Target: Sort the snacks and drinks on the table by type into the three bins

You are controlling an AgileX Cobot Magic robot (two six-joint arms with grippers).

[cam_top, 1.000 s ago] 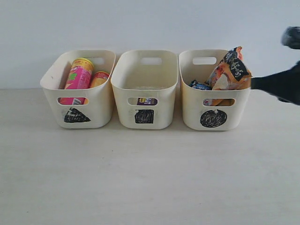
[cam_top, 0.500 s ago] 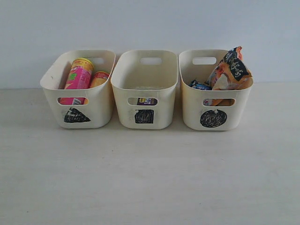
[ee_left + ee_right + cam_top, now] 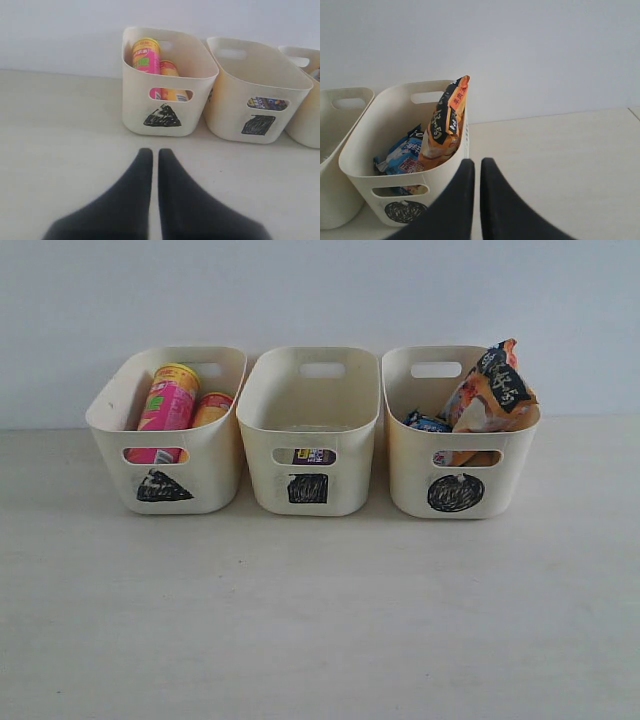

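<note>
As no snack or drink shows loose on the bench (image 3: 320,620), I judge the sorting done | triangle bin (image 3: 215,480): pink tube (image 3: 168,400), yellow tube (image 3: 211,407) | square bin (image 3: 310,430): dark carton (image 3: 313,456) at slot, second unseen | circle bin (image 3: 410,475): blue packet (image 3: 427,423), orange packet (image 3: 495,390) | my left tool (image 3: 151,155), right tool (image 3: 473,165): pinched narrow, empty
</note>
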